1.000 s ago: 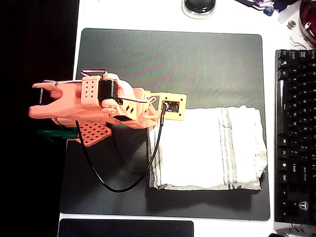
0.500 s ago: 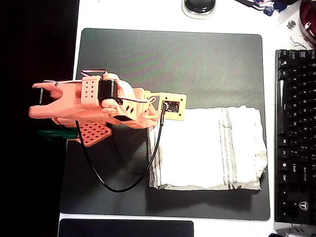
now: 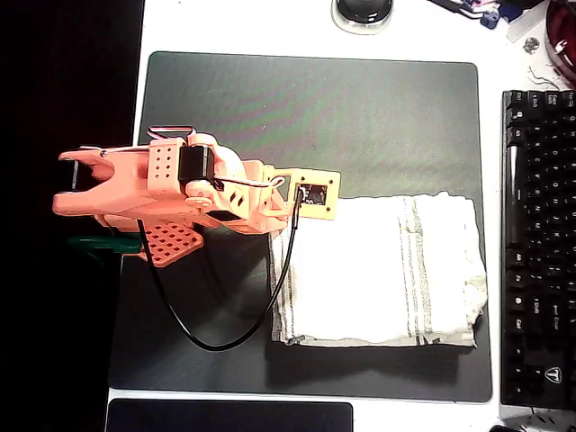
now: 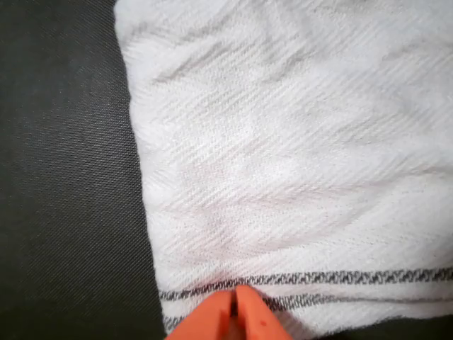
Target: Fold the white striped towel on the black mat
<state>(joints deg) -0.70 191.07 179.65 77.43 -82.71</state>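
the tool (image 4: 235,312) is pressed closed at the striped edge of the white striped towel (image 3: 378,270); open it first, pinch both layers, lift slowly over the black mat (image 3: 315,108).

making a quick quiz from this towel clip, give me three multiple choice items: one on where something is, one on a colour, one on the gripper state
1. In the overhead view, where does the towel lie on the mat?
A. lower right part
B. upper left corner
C. hanging off the top edge

2. What colour are the towel's stripes?
A. red
B. grey
C. green

3. In the wrist view, how do the fingers of the gripper stand?
A. spread wide apart
B. pressed together at the tips
C. clamped around a pen

Answers:
1. A, the towel covers the mat's lower right area, near the keyboard.
2. B, thin grey lines run across the off-white cloth in both views.
3. B, the two orange tips meet with no gap, at the striped edge of the towel; whether any cloth is pinched between them cannot be told.
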